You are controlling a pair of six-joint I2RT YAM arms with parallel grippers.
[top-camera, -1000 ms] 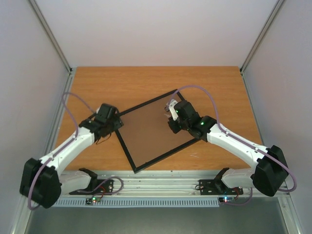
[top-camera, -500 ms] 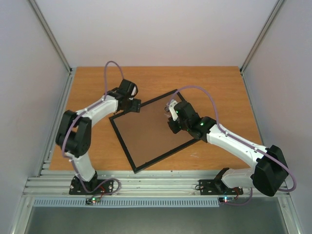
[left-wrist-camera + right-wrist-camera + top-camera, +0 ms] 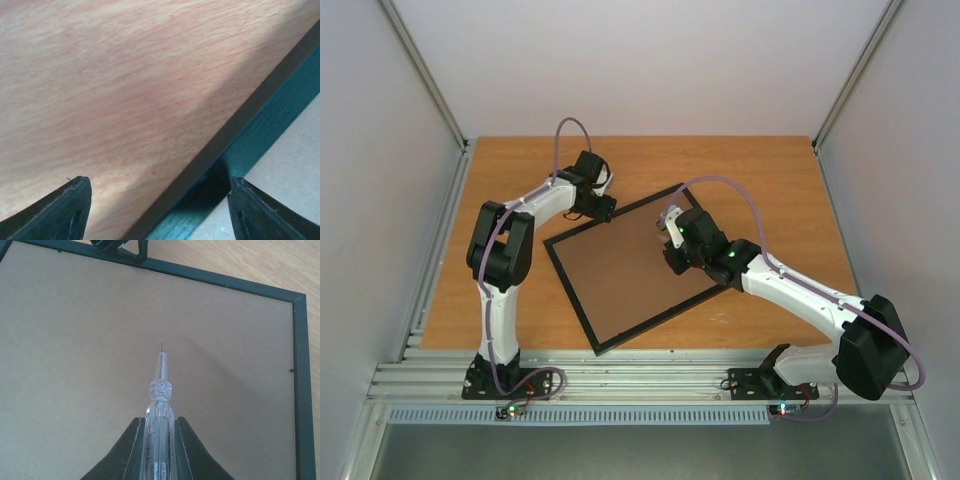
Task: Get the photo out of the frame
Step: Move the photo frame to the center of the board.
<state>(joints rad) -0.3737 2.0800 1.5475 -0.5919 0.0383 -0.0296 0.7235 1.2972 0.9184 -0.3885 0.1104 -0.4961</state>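
Observation:
The black frame (image 3: 571,297) lies face down on the table, its brown backing board (image 3: 620,275) up. The photo is hidden under the board. My left gripper (image 3: 603,210) is open at the frame's far left edge. In the left wrist view its fingertips (image 3: 60,210) straddle the dark frame rail (image 3: 220,145), with the gripper (image 3: 160,205) holding nothing. My right gripper (image 3: 675,238) hangs over the board's far right part, shut on a clear plastic tool (image 3: 160,400) with a thin metal tip. The tip points at the board (image 3: 75,340), inside the rail (image 3: 299,390).
The wooden table (image 3: 520,170) is walled by grey panels on the left, back and right. The left arm reaches across the table's left side. A metal rail (image 3: 650,375) runs along the near edge between the arm bases.
My left arm has swung from the frame's left corner up to its far left edge, straightening out. The right gripper and its tool have barely moved. The frame has stayed put.

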